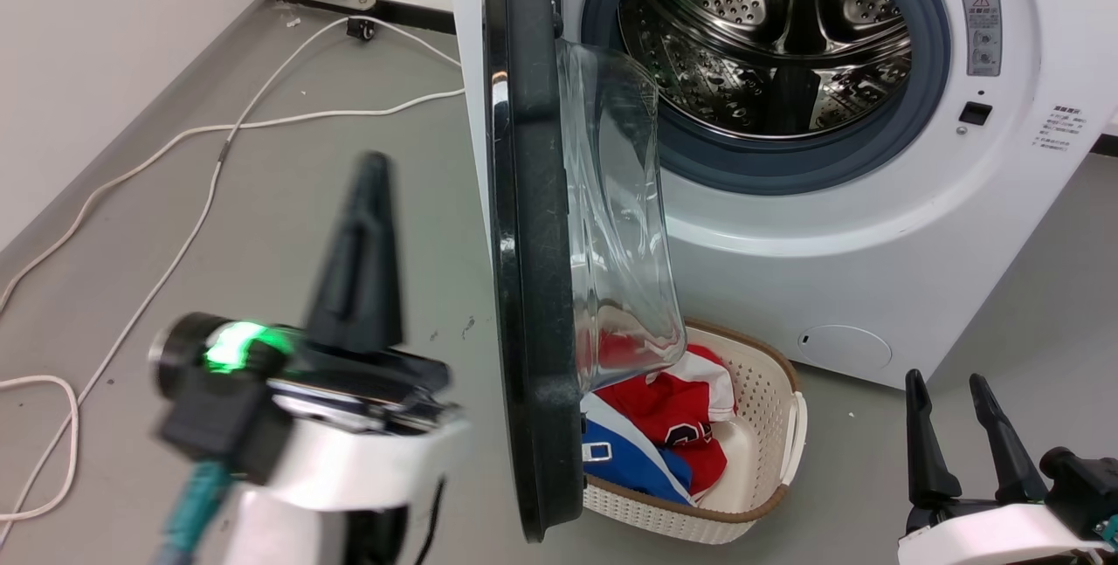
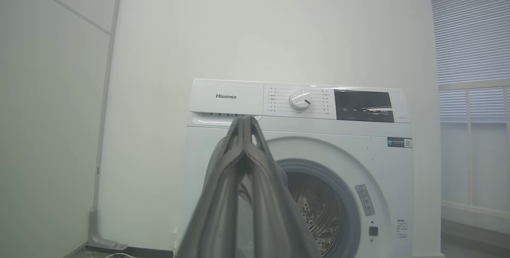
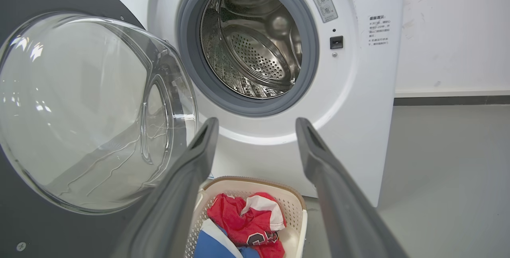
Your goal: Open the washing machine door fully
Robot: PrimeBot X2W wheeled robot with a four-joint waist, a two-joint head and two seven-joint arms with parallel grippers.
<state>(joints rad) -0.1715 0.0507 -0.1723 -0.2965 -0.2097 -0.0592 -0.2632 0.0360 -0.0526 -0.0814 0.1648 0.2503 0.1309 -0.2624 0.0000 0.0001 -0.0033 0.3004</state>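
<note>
We see the washing machine [image 1: 873, 268] standing white on the grey floor [image 1: 262, 224] against a pale wall, its steel drum [image 1: 769, 32] open to us inside the grey rubber ring. The washing machine door [image 1: 524, 285] hangs from the machine's left side and stands swung out towards us, edge-on in the head view, with its black rim to the left and its clear glass bowl bulging right, towards the drum side. Under the door's lower edge, in front of the machine, a cream laundry basket [image 1: 769, 425] sits on the floor, holding red, white and blue clothes [image 1: 664, 408]. Our left hand [image 1: 374, 172] is raised just left of the door's outer face, apart from it; its two fingers are pressed together and hold nothing. Our right hand [image 1: 946, 382] sits low at the right, well clear of the door, with its fingers spread wide and empty, pointing at the machine's front. A white cable [image 1: 210, 198] trails across the floor on the left.
</note>
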